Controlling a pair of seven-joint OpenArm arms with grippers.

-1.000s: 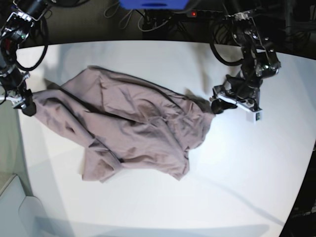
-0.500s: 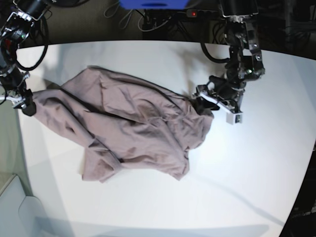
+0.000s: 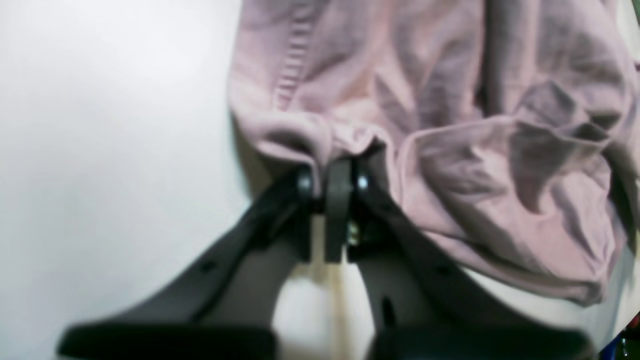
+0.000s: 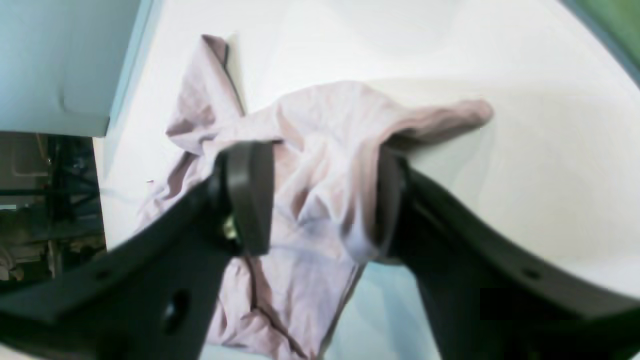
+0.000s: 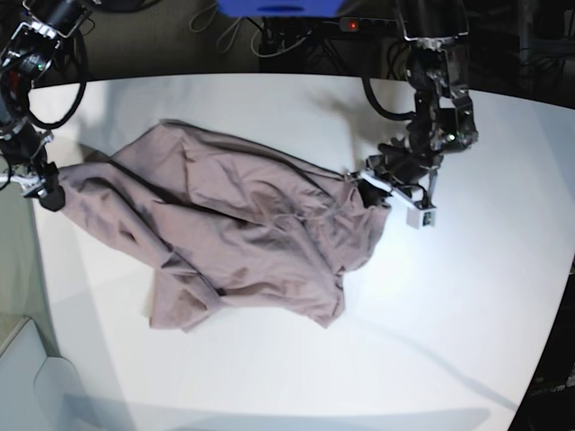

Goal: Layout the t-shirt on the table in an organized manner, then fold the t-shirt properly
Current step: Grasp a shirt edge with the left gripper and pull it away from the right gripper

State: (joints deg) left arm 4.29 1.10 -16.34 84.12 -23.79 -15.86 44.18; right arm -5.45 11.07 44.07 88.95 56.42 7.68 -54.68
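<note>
The dusty pink t-shirt (image 5: pixel 234 233) lies crumpled on the left half of the white table (image 5: pixel 449 305). My left gripper (image 5: pixel 367 186) is at the shirt's right edge. In the left wrist view the gripper (image 3: pixel 332 175) is shut, its tips pinching a bunched hem of the t-shirt (image 3: pixel 450 100). My right gripper (image 5: pixel 47 193) is at the shirt's far left corner. In the right wrist view its jaws (image 4: pixel 320 210) stand wide apart, and the t-shirt (image 4: pixel 310 150) lies between them, draped against one finger (image 4: pixel 387 200).
Cables and dark equipment run behind the table's far edge, with a blue object (image 5: pixel 278 7) among them. A pale grey-blue box (image 5: pixel 27 377) sits off the table's left front corner. Bare tabletop (image 3: pixel 100 150) spreads right of and in front of the shirt.
My left arm has moved leftward onto the shirt's right edge, and its gripper has gone from open to shut on the hem. The right arm and the shirt's bulk have stayed put.
</note>
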